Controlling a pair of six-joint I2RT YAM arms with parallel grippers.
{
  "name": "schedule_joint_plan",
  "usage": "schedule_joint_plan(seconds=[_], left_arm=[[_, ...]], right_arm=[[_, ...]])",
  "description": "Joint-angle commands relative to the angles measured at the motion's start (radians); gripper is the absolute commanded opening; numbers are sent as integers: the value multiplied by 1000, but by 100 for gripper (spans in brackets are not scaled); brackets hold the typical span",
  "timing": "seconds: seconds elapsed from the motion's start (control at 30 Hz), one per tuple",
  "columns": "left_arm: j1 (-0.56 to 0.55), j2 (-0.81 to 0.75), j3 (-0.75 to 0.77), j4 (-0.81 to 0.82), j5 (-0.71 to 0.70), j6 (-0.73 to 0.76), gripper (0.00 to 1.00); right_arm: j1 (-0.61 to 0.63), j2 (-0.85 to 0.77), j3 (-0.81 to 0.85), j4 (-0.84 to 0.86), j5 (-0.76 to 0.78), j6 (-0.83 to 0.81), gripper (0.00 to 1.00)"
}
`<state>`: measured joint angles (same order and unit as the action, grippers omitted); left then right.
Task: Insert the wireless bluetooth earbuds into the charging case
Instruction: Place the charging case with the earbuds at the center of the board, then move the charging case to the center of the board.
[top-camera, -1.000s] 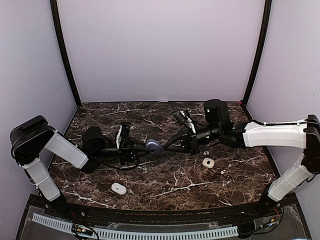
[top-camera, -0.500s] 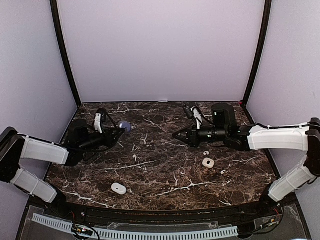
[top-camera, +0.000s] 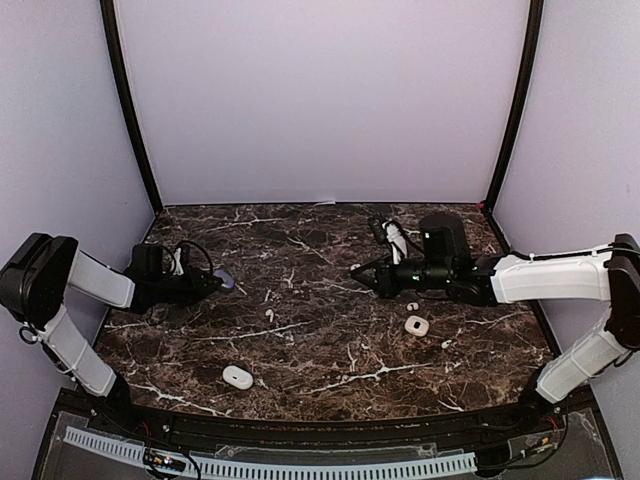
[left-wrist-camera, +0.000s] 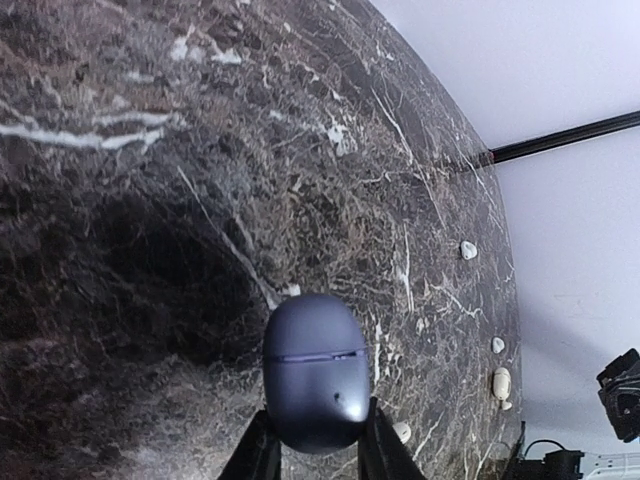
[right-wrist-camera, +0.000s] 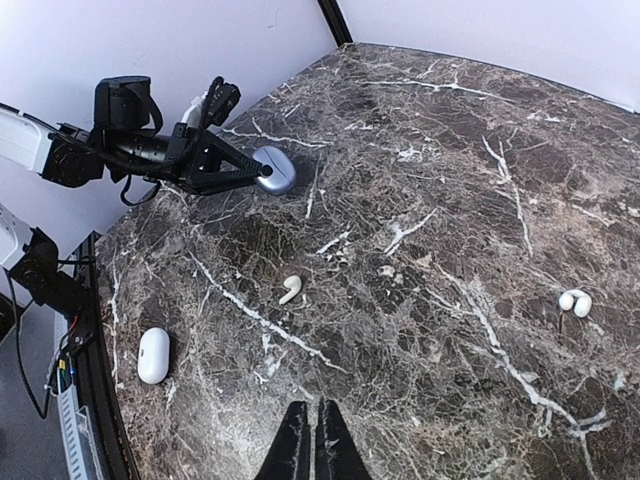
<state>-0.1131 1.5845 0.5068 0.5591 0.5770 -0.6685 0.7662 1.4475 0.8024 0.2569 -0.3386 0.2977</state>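
Lavender case (left-wrist-camera: 312, 368) sits clamped in left tool (left-wrist-camera: 318, 428); right tool (right-wrist-camera: 311, 418) clenched.

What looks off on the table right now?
The lavender case in the left gripper looks closed, its seam shut, while buds lie loose on the table: one bud mid-table, a touching pair on the right. Nothing looks damaged.
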Motion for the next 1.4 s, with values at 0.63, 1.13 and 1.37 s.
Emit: schedule_joint_plan(seconds=[0.63,1.13,1.37], left_arm=[[7,-392,-65,-450,-293,11,99],[6,-584,-95,-472,-342,44,99],[6,-586,-140,-400,-258,11,95]], right_arm=[[389,325,194,-24,123,-267,99],[597,684,543,-121,395,-312,82],[600,792,639,-140,369,-330,63]])
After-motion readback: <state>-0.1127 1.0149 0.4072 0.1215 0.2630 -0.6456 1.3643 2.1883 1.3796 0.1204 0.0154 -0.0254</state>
